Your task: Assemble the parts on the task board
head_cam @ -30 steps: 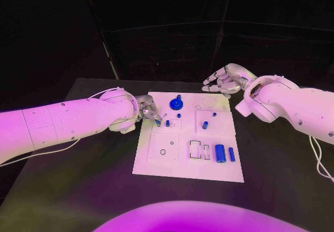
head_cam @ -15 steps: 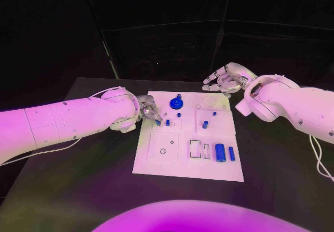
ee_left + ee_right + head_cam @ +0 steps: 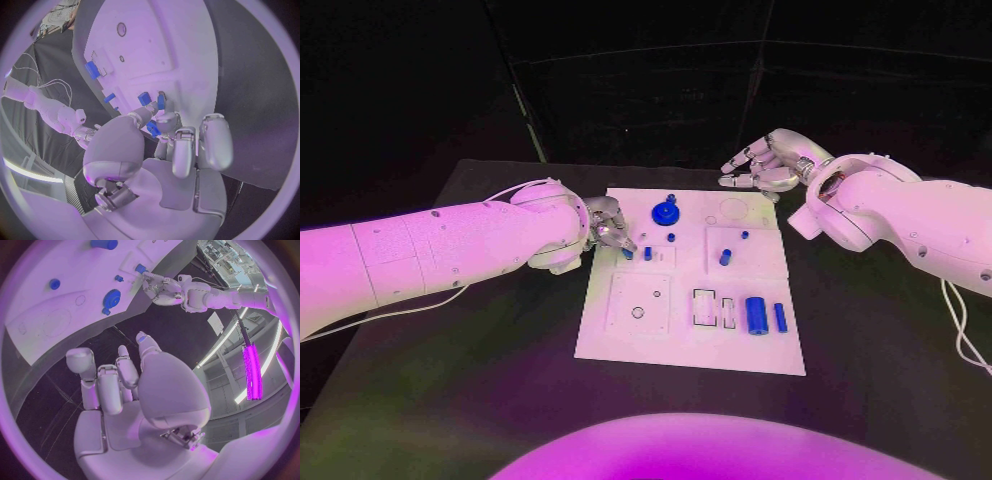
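Note:
The white task board point(image 3: 682, 345) lies in the middle of the black table. My left hand point(image 3: 607, 228) rests at the board's left edge near its far end and pinches a small blue part point(image 3: 153, 129) between thumb and a finger, low over the board point(image 3: 162, 45). Beside it a small blue peg point(image 3: 648, 254) stands in the board. My right hand point(image 3: 764, 165) hovers past the board's far right corner, fingers apart and bent, holding nothing. The right wrist view looks past this hand point(image 3: 119, 385) at the board point(image 3: 37, 325) and my left hand point(image 3: 164, 290).
On the board are a round blue knob point(image 3: 666, 212), a short blue peg point(image 3: 726, 258), a thick blue cylinder point(image 3: 756, 316) and a thinner one point(image 3: 780, 319). Bare black table point(image 3: 473, 360) surrounds the board.

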### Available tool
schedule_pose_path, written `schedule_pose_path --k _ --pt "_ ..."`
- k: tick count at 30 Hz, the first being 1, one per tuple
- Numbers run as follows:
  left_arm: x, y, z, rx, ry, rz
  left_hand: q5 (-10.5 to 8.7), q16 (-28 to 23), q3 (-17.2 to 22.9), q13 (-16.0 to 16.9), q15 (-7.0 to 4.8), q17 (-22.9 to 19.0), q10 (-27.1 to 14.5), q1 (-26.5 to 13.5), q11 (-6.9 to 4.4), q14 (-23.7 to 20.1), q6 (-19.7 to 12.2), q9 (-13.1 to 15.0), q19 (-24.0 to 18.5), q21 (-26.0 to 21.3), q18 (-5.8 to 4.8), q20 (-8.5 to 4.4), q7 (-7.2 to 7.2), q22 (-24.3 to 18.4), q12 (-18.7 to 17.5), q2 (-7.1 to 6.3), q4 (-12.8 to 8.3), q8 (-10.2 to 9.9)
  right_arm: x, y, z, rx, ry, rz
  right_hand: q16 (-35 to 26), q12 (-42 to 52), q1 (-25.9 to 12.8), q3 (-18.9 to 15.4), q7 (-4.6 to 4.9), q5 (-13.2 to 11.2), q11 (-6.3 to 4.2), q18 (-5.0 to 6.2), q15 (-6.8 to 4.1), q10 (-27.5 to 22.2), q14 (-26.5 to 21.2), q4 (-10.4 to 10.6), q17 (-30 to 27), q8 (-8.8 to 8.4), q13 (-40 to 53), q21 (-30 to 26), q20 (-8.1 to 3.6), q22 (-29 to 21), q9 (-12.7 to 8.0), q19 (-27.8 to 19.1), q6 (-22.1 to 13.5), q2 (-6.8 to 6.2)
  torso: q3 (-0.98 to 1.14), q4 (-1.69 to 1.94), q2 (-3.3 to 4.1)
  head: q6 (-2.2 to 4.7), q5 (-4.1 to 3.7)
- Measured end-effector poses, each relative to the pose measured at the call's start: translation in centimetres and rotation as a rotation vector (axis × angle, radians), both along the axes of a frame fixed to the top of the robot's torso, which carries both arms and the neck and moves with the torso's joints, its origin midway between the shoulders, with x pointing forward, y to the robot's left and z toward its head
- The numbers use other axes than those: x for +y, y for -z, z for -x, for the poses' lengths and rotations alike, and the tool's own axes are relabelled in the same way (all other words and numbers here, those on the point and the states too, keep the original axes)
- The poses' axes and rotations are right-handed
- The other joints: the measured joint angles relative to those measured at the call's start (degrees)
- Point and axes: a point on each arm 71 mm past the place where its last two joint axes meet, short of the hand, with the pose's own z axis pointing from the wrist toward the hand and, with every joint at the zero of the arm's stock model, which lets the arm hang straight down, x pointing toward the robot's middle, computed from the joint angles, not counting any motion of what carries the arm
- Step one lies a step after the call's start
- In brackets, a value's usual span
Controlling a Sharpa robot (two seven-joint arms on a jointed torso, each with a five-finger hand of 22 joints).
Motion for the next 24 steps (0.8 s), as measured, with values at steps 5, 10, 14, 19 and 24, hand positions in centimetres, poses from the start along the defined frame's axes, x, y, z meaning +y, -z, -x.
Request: schedule_pose_path --k 5,10,14,19,24 --pt "0.08 0.11 0.06 0.007 0.005 -0.009 -0.12 0.0 0.0 0.0 0.0 0.0 0.08 0.05 -0.06 0.0 0.01 1.13 0.0 0.0 0.0 0.0 -0.01 0.0 0.0 -0.21 0.0 -0.02 -0.04 0.02 0.0 0.0 0.001 0.0 0.0 0.0 0.0 0.0 0.0 0.0 0.0 0.0 0.0 0.0 0.0 0.0 0.0 0.0 0.0 0.0 0.0 0.0 0.0 0.0 0.0 0.0 0.0 0.0 0.01 -0.01 0.05" --pt "0.1 0.1 0.06 0.009 0.008 -0.013 -0.12 0.0 0.0 0.0 0.0 0.0 0.08 -0.05 -0.06 0.0 0.12 1.19 0.0 0.0 0.0 0.0 -0.11 0.0 0.0 -0.27 0.0 0.0 -0.05 0.02 0.0 0.0 0.001 0.0 0.0 0.0 0.0 0.0 0.0 0.0 0.0 0.0 0.0 0.0 0.0 0.0 -0.01 0.0 0.0 0.0 0.0 0.0 0.0 0.0 0.0 0.0 0.0 0.0 0.01 -0.1 0.08" --pt "0.11 0.1 0.07 0.01 0.01 -0.016 -0.13 0.0 0.0 -0.01 0.01 0.0 0.08 -0.19 -0.06 0.0 0.2 1.18 0.0 0.0 0.0 0.0 -0.2 0.0 0.0 -0.39 0.0 0.18 -0.08 0.02 -0.01 0.0 0.001 0.001 0.0 0.0 0.0 0.0 0.0 0.0 0.0 0.0 0.0 0.0 0.0 0.0 -0.01 0.0 0.0 0.0 0.0 0.0 0.0 0.0 0.0 0.0 -0.01 0.01 0.01 -0.11 0.22" --pt "0.11 0.09 0.08 0.011 0.012 -0.018 -0.16 0.0 0.0 -0.06 0.01 0.0 0.1 -0.19 -0.08 -0.01 0.2 1.17 0.0 0.0 0.0 0.0 -0.2 0.0 0.0 -0.39 0.0 0.18 -0.11 0.03 -0.02 0.0 0.002 0.001 0.0 0.0 0.0 0.0 0.0 0.0 0.0 0.0 0.0 0.0 0.0 0.0 -0.01 0.0 0.0 0.0 0.0 0.0 0.0 0.0 0.0 0.0 -0.01 0.01 0.01 -0.14 0.27" --pt "0.11 0.09 0.09 0.012 0.014 -0.02 -0.31 0.0 0.0 -0.19 0.01 0.05 0.29 -0.19 -0.26 -0.01 0.21 1.18 0.0 0.0 0.0 0.0 -0.2 0.0 0.0 -0.38 0.0 0.18 -0.12 0.04 -0.02 0.001 0.002 0.001 0.0 0.0 0.0 0.0 0.0 0.0 0.0 0.0 0.0 0.0 0.0 0.0 -0.01 0.0 0.0 0.0 0.0 0.0 0.0 0.0 0.0 0.0 0.0 0.01 0.01 -0.15 0.27"
